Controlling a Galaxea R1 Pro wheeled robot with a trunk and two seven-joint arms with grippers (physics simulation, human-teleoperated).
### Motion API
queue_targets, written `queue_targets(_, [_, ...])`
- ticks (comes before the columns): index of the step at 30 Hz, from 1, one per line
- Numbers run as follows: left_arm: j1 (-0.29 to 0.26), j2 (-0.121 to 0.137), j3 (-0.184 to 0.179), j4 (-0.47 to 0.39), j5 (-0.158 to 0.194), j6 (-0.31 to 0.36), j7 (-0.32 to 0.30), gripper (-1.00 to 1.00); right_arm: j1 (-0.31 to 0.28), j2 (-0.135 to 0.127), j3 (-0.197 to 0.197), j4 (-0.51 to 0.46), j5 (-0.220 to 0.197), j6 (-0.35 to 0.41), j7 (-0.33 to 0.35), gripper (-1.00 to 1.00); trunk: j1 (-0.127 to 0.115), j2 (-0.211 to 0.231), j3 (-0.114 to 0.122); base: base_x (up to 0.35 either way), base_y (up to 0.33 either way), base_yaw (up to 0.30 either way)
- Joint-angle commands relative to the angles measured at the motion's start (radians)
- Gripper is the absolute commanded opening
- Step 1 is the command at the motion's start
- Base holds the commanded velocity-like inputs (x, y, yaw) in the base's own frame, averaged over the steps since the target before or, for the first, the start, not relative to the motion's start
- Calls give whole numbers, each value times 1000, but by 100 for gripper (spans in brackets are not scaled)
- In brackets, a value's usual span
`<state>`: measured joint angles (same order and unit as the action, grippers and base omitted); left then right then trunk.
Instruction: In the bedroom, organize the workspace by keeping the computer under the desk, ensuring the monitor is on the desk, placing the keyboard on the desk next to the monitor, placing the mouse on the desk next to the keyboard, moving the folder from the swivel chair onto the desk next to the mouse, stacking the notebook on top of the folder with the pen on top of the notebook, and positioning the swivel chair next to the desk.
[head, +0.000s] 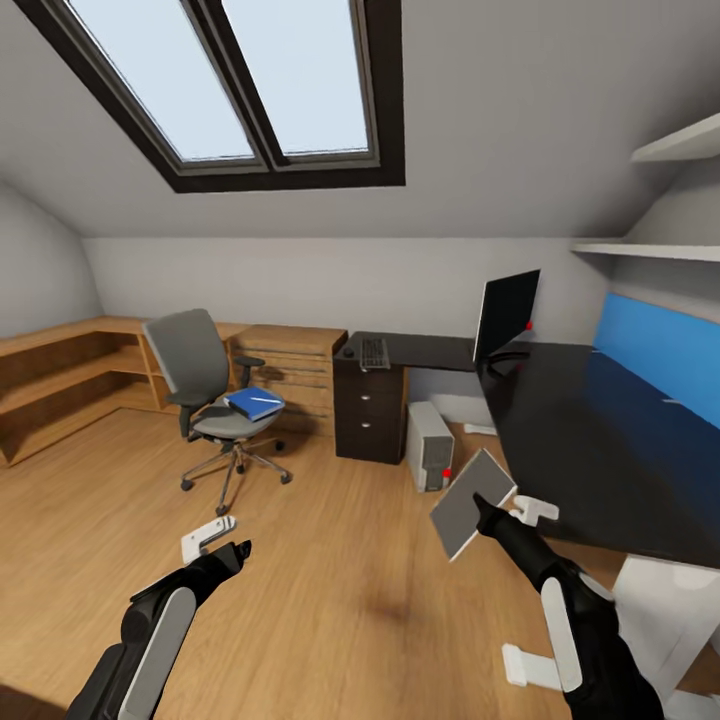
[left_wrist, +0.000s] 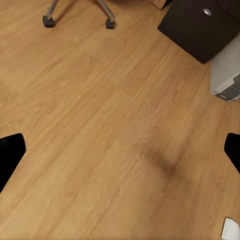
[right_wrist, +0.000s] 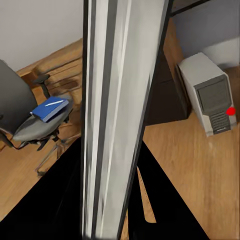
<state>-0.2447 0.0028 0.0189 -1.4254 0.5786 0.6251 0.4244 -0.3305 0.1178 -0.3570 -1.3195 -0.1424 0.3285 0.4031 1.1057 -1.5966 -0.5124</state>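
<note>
My right gripper (head: 487, 512) pinches the notebook (head: 470, 502) by its lower edge, tilted, beside the desk (head: 600, 440); left gripper (head: 238, 552) looks spread, empty.

Bedroom workspace, things partly sorted.
Grey notebook (head: 472, 502) tilted, held in right claw (head: 484, 507) just off the desk (head: 600, 450) edge. Blue folder (head: 253, 402) flat on swivel chair (head: 205, 400) seat w/ white pen (head: 262, 399) on top; chair stands well apart from desk, by the oak cabinets. Monitor (head: 506, 315) upright on desk at the corner, keyboard (head: 374, 352) flat on desk's far wing, mouse (head: 348, 351) just beside it. Computer (head: 430, 446) upright on floor under desk, red light on front.
</note>
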Motion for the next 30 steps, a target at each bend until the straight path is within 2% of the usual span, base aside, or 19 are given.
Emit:
queue_targets(1, [-1, 0, 0, -1, 10, 3, 9, 100, -1, 2, -3, -1, -3, 1, 5, -100, -4, 7, 2, 0, 0, 46])
queue_targets(7, [-1, 0, 0, -1, 10, 4, 8, 100, -1, 3, -1, 9, 22, -27, 4, -100, -27, 49, 21, 0, 0, 16])
queue_targets(11, [-1, 0, 0, -1, 10, 4, 8, 100, -1, 3, 31, 44, 61, -30, -3, -100, -42, 77, 33, 0, 0, 2])
queue_targets(12, [-1, 0, 0, -1, 10, 4, 8, 100, -1, 2, 95, 103, 132, -31, -49, -100, -46, 84, 37, 0, 0, 0])
queue_targets(13, [-1, 0, 0, -1, 10, 4, 8, 100, -2, 2, 129, 139, 174, -33, -97, -100, -50, 91, 40, 0, 0, 0])
queue_targets(14, [-1, 0, 0, -1, 10, 4, 8, 100, -2, 2, 147, 157, 195, -33, -128, -100, -54, 98, 43, 0, 0, 0])
queue_targets(15, [-1, 0, 0, -1, 10, 4, 8, 100, -3, 3, 182, 189, 232, -34, -199, -100, -58, 105, 46, 0, 0, 0])
queue_targets(16, [-1, 0, 0, -1, 10, 4, 8, 100, -4, 3, 200, 204, 248, -34, -238, -100, -61, 112, 49, 0, 0, 0])
queue_targets(18, [-1, 0, 0, -1, 10, 4, 8, 100, -7, 4, 282, 262, 286, -36, -394, -100, -69, 126, 55, 0, 0, 0])
queue_targets(20, [-1, 0, 0, -1, 10, 4, 8, 100, -9, 5, 323, 290, 296, -43, -461, -100, -77, 140, 62, 0, 0, 0])
queue_targets(21, [-1, 0, 0, -1, 11, 4, 8, 100, -10, 5, 359, 316, 302, -57, -513, -100, -81, 147, 65, 0, 0, 0])
queue_targets(22, [-1, 0, 0, -1, 11, 4, 8, 100, -11, 5, 374, 327, 304, -67, -534, -100, -84, 154, 68, 0, 0, 0])
queue_targets(24, [-1, 0, 0, -1, 12, 5, 8, 100, -12, 5, 415, 356, 311, -124, -584, -100, -92, 168, 74, 0, 0, 0])
queue_targets(30, [-1, 0, 0, -1, 13, 7, 8, 100, -13, 5, 452, 395, 316, -192, -613, -100, -115, 210, 93, 2, 0, 0])
